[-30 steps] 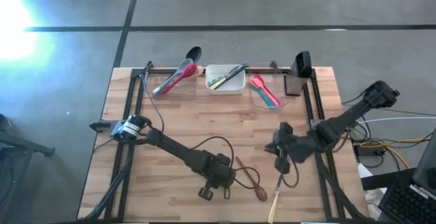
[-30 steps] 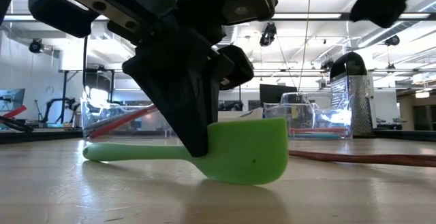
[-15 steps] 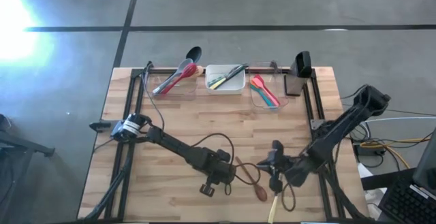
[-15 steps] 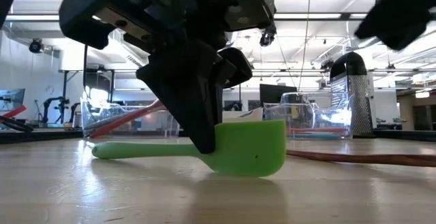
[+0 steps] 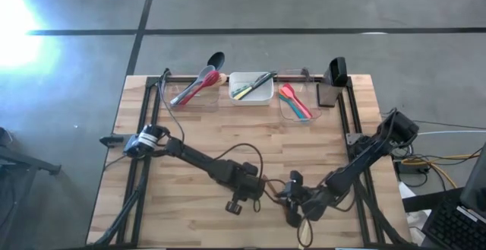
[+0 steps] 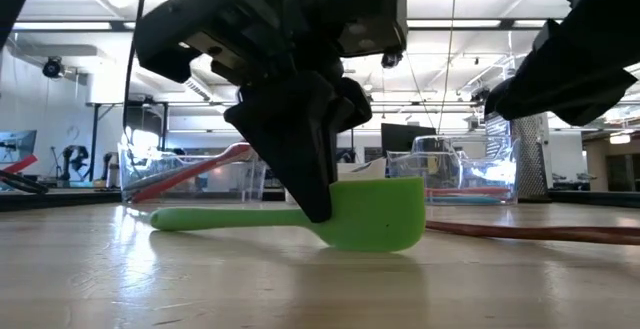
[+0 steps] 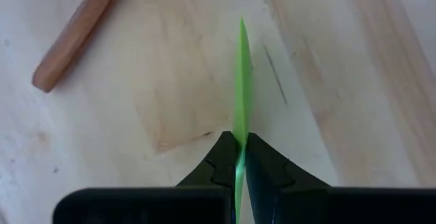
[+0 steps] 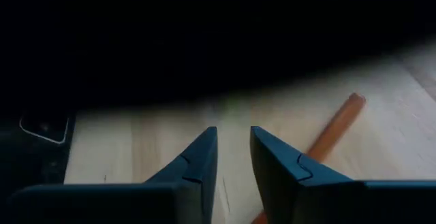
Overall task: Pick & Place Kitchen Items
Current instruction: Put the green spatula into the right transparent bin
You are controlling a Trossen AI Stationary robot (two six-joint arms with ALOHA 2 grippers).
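The left gripper (image 7: 238, 157) is seen low over the near middle of the table (image 5: 190, 136), and its jaws are closed tightly on the thin edge of a green spatula (image 6: 370, 214). In the low view the spatula is held almost level, with its broad blade just above the wood and its handle reaching away to one side. In the left wrist view the blade is seen edge-on, as a narrow green line between the two fingers (image 7: 269, 166). The right gripper (image 8: 234, 149) is placed just beside the left one, near the front edge of the table, and its jaws are parted by a narrow gap with nothing seen between them. A wooden spoon (image 8: 334, 132) is lying on the table close to both grippers; its handle is seen beyond the right fingers (image 8: 197, 159), and one end of it is also shown in the left wrist view. A cream-handled utensil (image 5: 304, 233) is lying at the front edge, partly covered by the right arm. At the far side of the table three tubs are set in a row: a clear tub (image 5: 176, 98) with red and grey utensils, a white tub (image 5: 267, 94) with thin cutlery, and another clear tub (image 5: 285, 111) with pink, orange and blue spatulas. A dark grater (image 5: 336, 71) is standing near the far right corner.
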